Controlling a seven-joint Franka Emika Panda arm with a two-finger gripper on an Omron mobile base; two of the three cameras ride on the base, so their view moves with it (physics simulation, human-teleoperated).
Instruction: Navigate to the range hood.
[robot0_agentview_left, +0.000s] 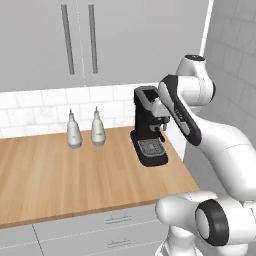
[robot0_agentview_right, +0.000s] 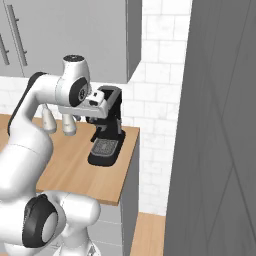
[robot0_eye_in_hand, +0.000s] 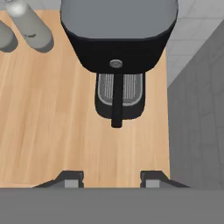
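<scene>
No black tapering range hood can be picked out, so its place relative to the gripper (robot0_eye_in_hand: 112, 177) cannot be told. The gripper hangs released, fingertips (robot0_eye_in_hand: 72, 177) apart, grasping nothing. Just beyond it a black coffee machine (robot0_agentview_left: 148, 129) stands on the wooden counter (robot0_agentview_left: 60, 175) (two grey bottles (robot0_agentview_left: 85, 131) beside); grey wall cabinets (robot0_agentview_left: 75, 40) above.

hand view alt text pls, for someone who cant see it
Looking straight down on a black coffee machine at the right end of a wooden counter, its drip tray and handle below it. Two grey bottles stand at upper left, and the open gripper hangs over bare wood, holding nothing.
</scene>
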